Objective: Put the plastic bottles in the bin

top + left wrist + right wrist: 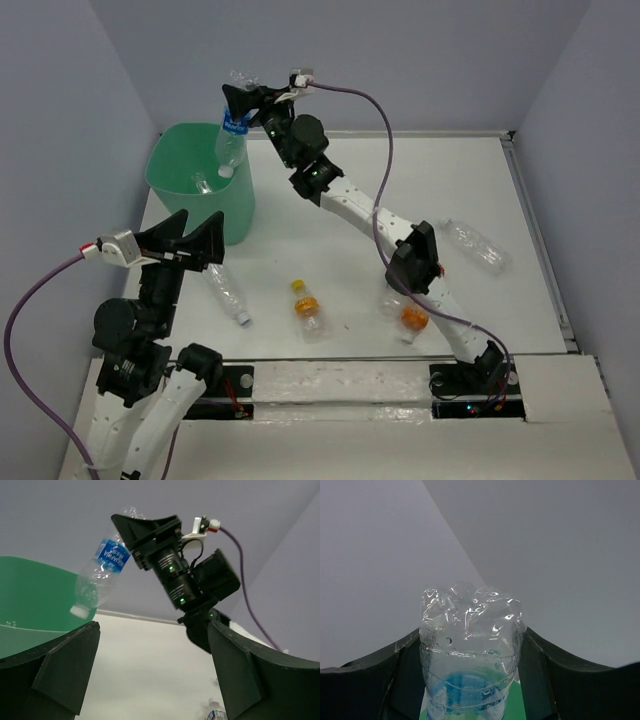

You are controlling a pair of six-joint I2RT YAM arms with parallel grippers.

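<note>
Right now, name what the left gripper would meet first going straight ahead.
Likely the right arm's wrist, beside the blue-labelled bottle; the bin sits left of that line. Depth is unclear.

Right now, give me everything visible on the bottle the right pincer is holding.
The blue-labelled bottle is small, made of thin clear plastic, and looks empty. It has a white cap and white lettering on the label. Its base end is crumpled and clamped between the fingers of the right pincer. It hangs cap-down, slightly tilted, over the open mouth of the mint-green bin. As far as the views show, it touches nothing but the pincer.
</note>
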